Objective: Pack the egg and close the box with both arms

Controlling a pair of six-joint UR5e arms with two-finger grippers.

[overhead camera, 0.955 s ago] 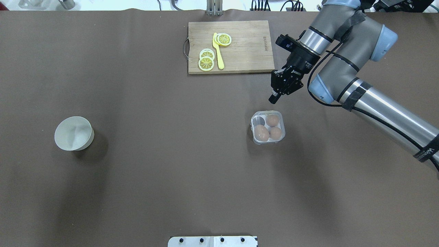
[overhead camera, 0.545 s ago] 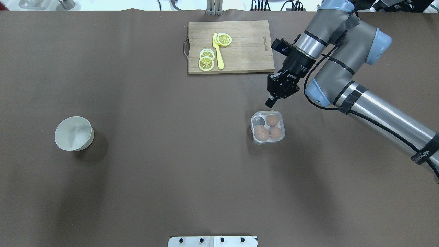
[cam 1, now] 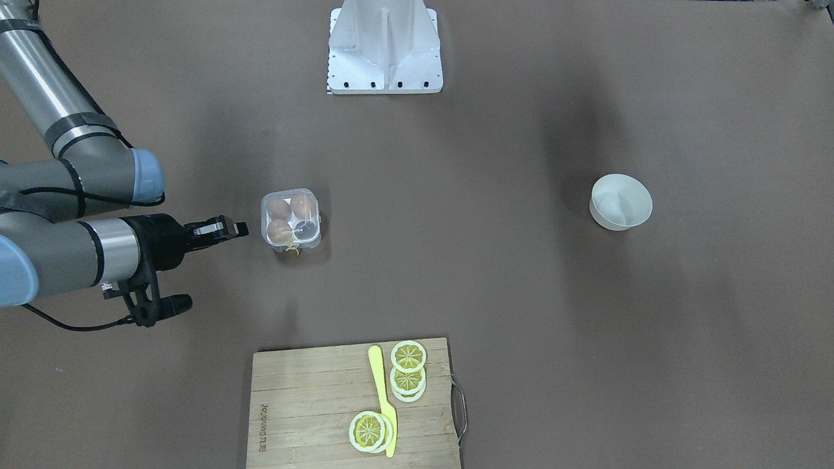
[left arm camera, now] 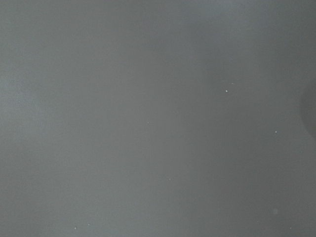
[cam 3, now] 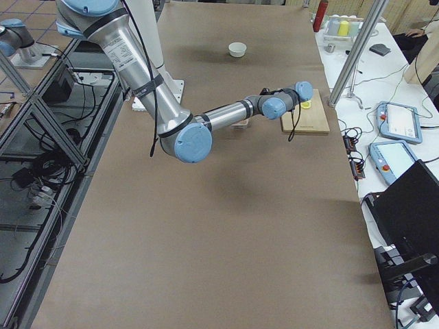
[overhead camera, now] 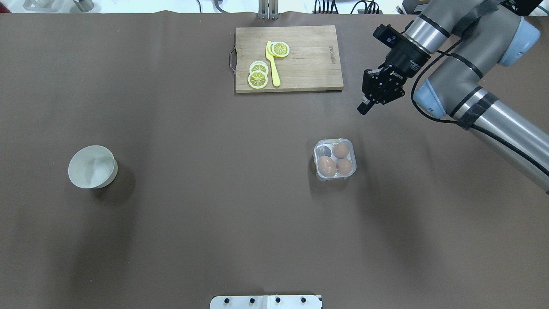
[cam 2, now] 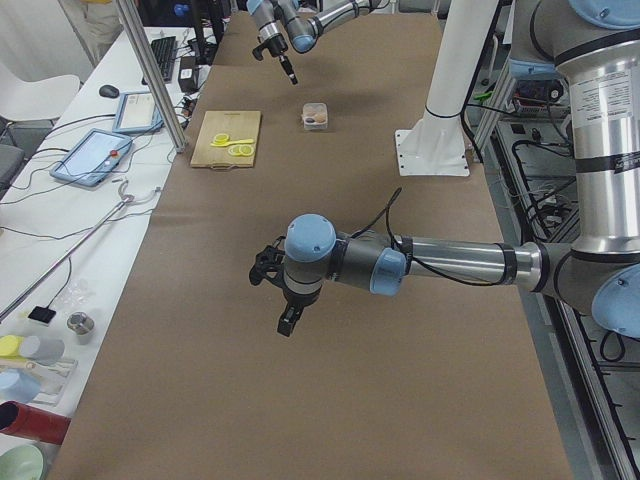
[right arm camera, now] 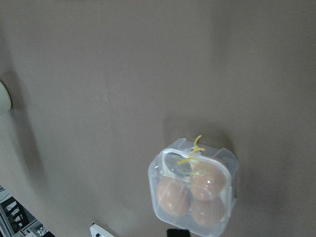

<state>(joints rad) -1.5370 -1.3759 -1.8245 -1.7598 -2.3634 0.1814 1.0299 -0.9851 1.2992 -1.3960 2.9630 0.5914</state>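
Observation:
The box is a small clear carton on the brown table, right of centre, with its lid down and a yellow string on top. Three brown eggs lie inside; I cannot tell which is the egg of the task. My right gripper hangs shut and empty, beyond the box and to its right, clear of it; in the front view the right gripper sits beside the box. The left gripper shows only in the exterior left view, over bare table, and I cannot tell its state.
A wooden cutting board with lemon slices and a yellow knife lies at the far edge, left of the right gripper. A white bowl stands far left. The white stand base sits at the near edge.
The right gripper has pulled back from the box, moving farther away and to the right, still shut. The box and eggs have not moved.

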